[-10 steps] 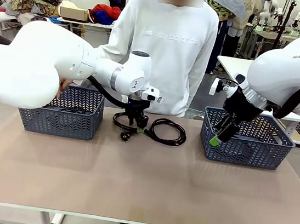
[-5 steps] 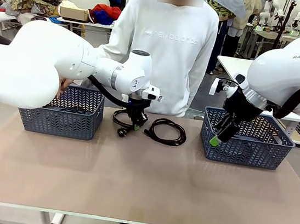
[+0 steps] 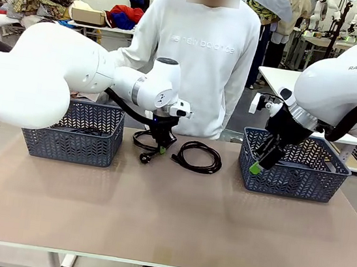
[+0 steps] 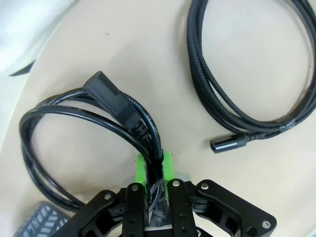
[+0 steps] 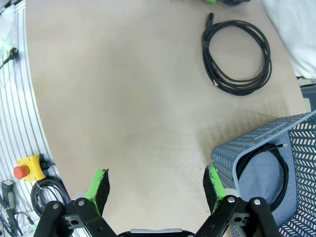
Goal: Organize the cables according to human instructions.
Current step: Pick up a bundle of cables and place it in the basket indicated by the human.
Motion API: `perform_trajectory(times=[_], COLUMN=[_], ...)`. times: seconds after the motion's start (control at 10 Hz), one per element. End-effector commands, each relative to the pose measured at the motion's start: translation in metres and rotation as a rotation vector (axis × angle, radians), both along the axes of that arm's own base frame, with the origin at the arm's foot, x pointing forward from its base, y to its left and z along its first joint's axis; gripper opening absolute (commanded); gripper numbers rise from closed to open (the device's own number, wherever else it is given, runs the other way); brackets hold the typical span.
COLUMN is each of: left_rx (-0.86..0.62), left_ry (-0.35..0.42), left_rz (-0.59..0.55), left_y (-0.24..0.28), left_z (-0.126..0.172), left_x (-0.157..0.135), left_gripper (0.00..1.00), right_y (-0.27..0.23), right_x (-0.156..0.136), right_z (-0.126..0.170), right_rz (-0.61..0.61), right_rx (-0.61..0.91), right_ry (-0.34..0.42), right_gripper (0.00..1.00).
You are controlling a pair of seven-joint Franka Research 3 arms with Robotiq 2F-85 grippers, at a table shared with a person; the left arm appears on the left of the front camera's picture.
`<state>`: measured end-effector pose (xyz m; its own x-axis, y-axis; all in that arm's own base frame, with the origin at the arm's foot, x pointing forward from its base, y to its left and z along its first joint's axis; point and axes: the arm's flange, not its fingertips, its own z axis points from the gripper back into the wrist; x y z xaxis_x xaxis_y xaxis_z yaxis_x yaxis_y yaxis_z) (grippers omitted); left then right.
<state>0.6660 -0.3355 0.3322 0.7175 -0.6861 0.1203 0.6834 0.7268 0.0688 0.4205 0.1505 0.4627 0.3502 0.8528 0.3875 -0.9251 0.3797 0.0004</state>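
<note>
I've the left gripper [image 3: 163,147] clamped on a cable [image 4: 116,101] by the far edge of the table [image 3: 166,224]; right gripper [image 5: 156,183] gapes beside a basket [image 3: 290,181] corner, open tabletop nearside

Strands of a coiled power cord [image 4: 59,116] vanished behind the black fingers of the left gripper [image 4: 155,167], just below its clamped green pads. The near side of the loop ran behind the gripper's left finger, beside a cropped corner of a grey basket [image 4: 44,219]. Beyond the fingertips, a braided cable [image 4: 217,84] was cut off by the top and right edges. Beside the wide-apart fingers of the right gripper [image 5: 157,185], a blue basket [image 5: 276,133] ran out of frame. The near end of the thin cable [image 5: 284,173] inside it was lost behind rim and finger linkage. From across the table, the person's sleeve [image 3: 127,51] disappeared behind the left arm.
</note>
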Motion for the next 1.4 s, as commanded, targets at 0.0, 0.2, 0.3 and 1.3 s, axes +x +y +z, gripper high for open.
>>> perform_trajectory(times=[0.0, 0.2, 0.3, 1.3], left_rx=[0.049, 0.032, 0.046, 0.067], left_ry=[-0.028, -0.031, -0.031, 0.013], left_rz=[0.05, -0.031, -0.093, -0.821], left_y=[-0.003, -0.013, -0.017, 0.056], left_z=[0.031, 0.06, 0.073, 0.186], left_x=[-0.016, -0.028, -0.035, -0.082], left_gripper=[0.0, 0.0, 0.0, 0.0], right_y=[0.0, 0.0, 0.0, 0.0], right_x=[0.0, 0.0, 0.0, 0.0], right_z=[0.001, 0.001, 0.001, 0.001], right_rz=[-0.013, -0.013, -0.013, -0.013], right_rx=[-0.003, -0.003, -0.003, -0.003], right_ry=[0.0, 0.0, 0.0, 0.0], right_gripper=[1.0, 1.0, 1.0, 1.0])
